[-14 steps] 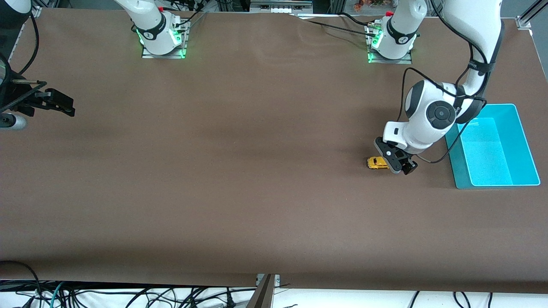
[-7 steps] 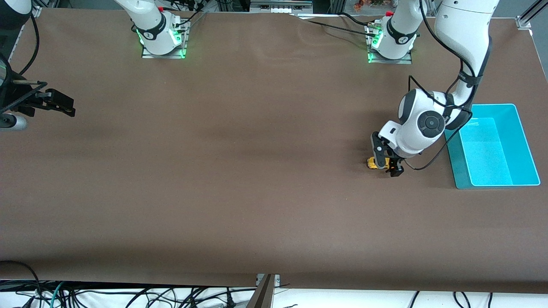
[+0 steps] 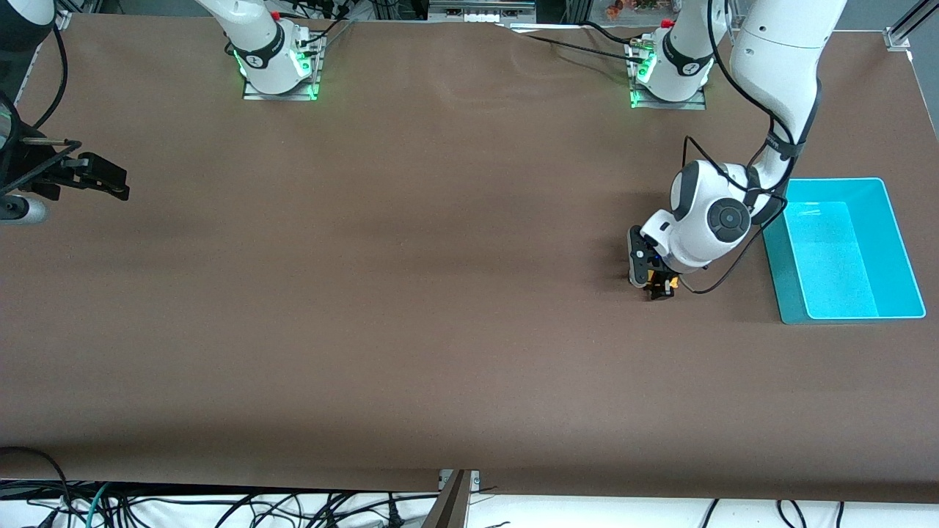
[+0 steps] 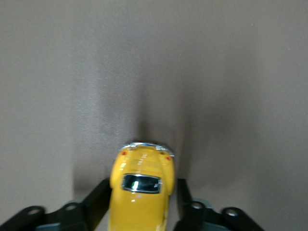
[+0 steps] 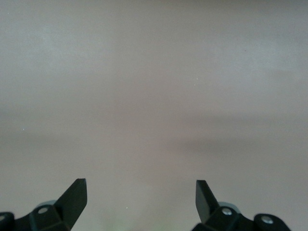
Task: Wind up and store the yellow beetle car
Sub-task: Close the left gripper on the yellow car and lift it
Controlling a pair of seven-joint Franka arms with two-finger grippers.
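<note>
The left gripper [image 4: 139,211] is closing on the yellow beetle car [image 4: 140,185] on the table [image 3: 411,293] beside the blue bin [image 3: 899,242] — a rounded body (slick too) could squirt free. The right gripper [image 5: 141,192] waits open at its own end.

Glossy yellow beetle car [image 4: 141,195] with a chrome-bright bumper sits on a matt brown surface [image 3: 411,308]; nearby, a smooth turquoise plastic bin [image 3: 899,249].
</note>
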